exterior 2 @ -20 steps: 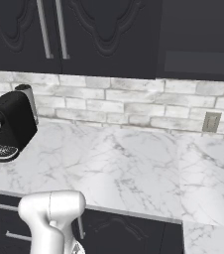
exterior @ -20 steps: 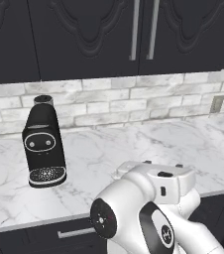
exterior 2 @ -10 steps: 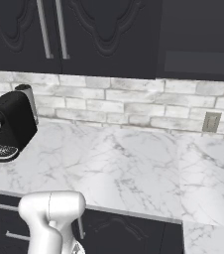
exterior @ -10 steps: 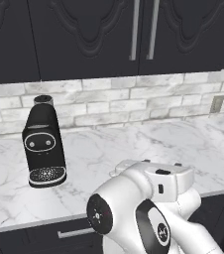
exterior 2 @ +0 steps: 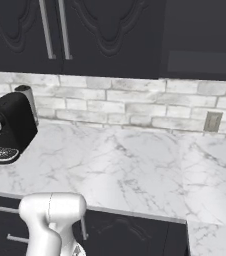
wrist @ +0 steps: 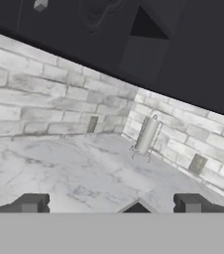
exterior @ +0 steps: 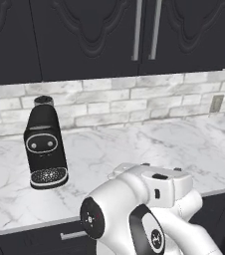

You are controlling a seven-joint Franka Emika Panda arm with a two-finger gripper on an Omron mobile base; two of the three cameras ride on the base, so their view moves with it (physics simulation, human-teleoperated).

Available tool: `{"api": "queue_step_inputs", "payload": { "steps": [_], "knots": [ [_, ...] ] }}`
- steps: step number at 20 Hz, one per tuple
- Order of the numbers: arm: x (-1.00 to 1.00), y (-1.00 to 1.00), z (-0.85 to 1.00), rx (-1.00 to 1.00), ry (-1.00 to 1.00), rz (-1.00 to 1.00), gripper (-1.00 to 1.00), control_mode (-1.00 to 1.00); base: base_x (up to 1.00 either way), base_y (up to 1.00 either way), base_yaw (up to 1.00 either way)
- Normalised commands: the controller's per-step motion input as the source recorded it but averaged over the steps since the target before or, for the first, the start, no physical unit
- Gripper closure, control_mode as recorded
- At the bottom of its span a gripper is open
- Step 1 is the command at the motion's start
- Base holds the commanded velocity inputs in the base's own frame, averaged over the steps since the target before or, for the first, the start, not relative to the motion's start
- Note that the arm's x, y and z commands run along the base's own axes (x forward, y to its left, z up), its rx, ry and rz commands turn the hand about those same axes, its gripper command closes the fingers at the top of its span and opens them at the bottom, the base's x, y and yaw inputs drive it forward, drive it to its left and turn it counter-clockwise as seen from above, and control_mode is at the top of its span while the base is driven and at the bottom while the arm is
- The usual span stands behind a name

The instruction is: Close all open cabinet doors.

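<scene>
Two matte-black cabinet doors (exterior: 94, 35) with curved relief hang above the counter, and their slim silver handles (exterior: 137, 30) stand side by side. Both look flush and shut, also in the right base view, cabinet doors (exterior 2: 110, 30). To their right is a plain dark recess (exterior 2: 200, 35) with a lighter band inside. It looks like an open cabinet, but I cannot make out its door. My gripper (wrist: 110, 204) is open with nothing between its fingertips (wrist: 29, 203), above the marble counter (wrist: 59, 173) and facing the wall corner.
A black coffee machine (exterior: 45, 144) stands on the counter at the left by the brick backsplash. A silver cylinder (wrist: 146, 135) stands in the counter's corner. Wall outlets (exterior 2: 212, 121) sit in the backsplash. Drawer fronts (exterior 2: 120, 232) with short handles run below the counter edge.
The arm's near joints have turned slightly to the left in the left base view. The doors and the coffee machine have not moved.
</scene>
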Motion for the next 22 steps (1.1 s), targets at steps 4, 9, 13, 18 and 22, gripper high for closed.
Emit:
{"api": "queue_step_inputs", "payload": {
  "steps": [4,9,13,18,22],
  "knots": [
    [0.0,0.0,0.0,0.0,0.0,0.0,-1.0,1.0,-0.34,0.37,-0.24],
    [0.0,0.0,0.0,0.0,0.0,0.0,-1.0,1.0,-0.15,0.12,-0.3],
    [0.0,0.0,0.0,0.0,0.0,0.0,-1.0,1.0,-0.1,-0.09,-0.29],
    [0.0,0.0,0.0,0.0,0.0,0.0,-1.0,1.0,0.0,-0.02,-0.36],
    [0.0,0.0,0.0,0.0,0.0,0.0,-1.0,1.0,0.0,-0.12,-0.36]
  ]
}}
